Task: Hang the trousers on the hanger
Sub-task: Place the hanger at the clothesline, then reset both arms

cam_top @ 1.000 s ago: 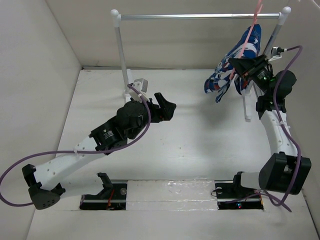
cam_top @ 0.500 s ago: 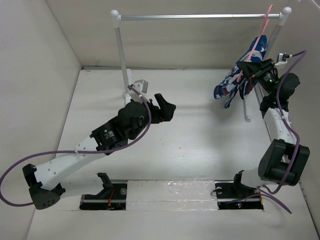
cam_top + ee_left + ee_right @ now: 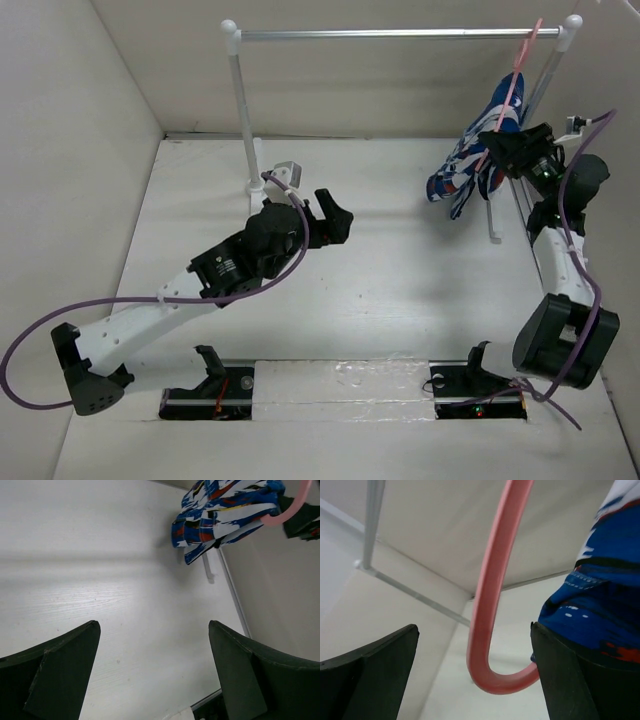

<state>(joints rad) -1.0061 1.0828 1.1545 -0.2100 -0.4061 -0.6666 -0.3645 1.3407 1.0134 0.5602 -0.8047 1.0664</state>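
The pink hanger [image 3: 518, 75] hangs by its hook from the right end of the silver rail [image 3: 400, 33]. The blue printed trousers [image 3: 468, 165] are draped over it and dangle above the table. My right gripper [image 3: 498, 146] stands open right beside them. In the right wrist view the hanger's curved corner [image 3: 490, 605] lies between the spread fingers and touches neither, with the trousers [image 3: 600, 595] against the right finger. My left gripper [image 3: 335, 213] is open and empty over the table's middle. Its wrist view shows the trousers [image 3: 225, 510] and hanger [image 3: 295, 507] far off.
The rail rests on white posts, one at the back left [image 3: 243, 110] and one at the right [image 3: 548, 75]. The right post's foot [image 3: 210, 570] stands under the trousers. White walls close in the table on the left, back and right.
My right gripper has opened and let go of the hanger, which moved right and now hangs from the rail. The left gripper opened wider and its arm shifted slightly.
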